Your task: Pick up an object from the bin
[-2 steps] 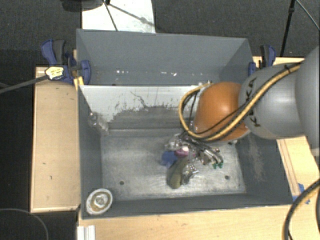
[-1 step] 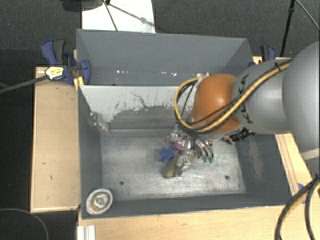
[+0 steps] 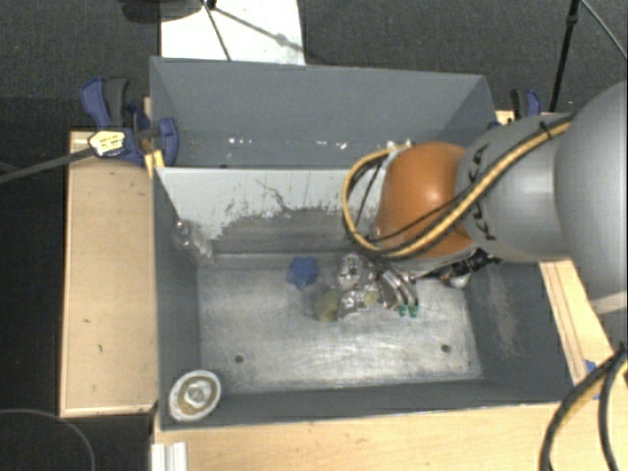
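Small olive-brown lumpy object [image 3: 327,308] looked like the target to us. It sat mid-floor in the grey metal bin [image 3: 265,351], right at the tip of the gripper [image 3: 359,297], which hung low so it could meet something lying flat on the floor. Honestly, we couldn't tell if the claw was apart or together. A small blue block [image 3: 302,271] lay just beside the lump, toward the back wall. A round silvery metal disc [image 3: 196,392] sat well apart in the near-left corner, so probably no bother.
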### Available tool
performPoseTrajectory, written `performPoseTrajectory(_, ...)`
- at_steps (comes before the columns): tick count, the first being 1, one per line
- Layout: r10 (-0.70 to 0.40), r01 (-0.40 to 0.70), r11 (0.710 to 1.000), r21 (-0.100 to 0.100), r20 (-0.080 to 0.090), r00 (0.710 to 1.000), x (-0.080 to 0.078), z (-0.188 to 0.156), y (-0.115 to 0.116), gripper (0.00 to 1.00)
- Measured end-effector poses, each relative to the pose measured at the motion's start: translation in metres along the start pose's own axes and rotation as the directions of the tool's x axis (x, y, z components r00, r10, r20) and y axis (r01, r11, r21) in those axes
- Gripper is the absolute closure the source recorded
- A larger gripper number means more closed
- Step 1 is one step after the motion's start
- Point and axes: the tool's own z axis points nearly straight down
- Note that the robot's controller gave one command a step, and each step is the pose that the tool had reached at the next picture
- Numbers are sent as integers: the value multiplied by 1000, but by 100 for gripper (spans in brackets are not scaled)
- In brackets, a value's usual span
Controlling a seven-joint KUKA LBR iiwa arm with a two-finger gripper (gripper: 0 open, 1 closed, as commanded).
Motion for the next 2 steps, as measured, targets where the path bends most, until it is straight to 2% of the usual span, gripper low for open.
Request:
performPoseTrajectory(1, 2, -2, 1000, 2, -3, 1000, -1, -11, 1, 100)
performPoseTrajectory(2, 6, -6, 1000, 2, 0, 1000, -4, -66, 1, 100)
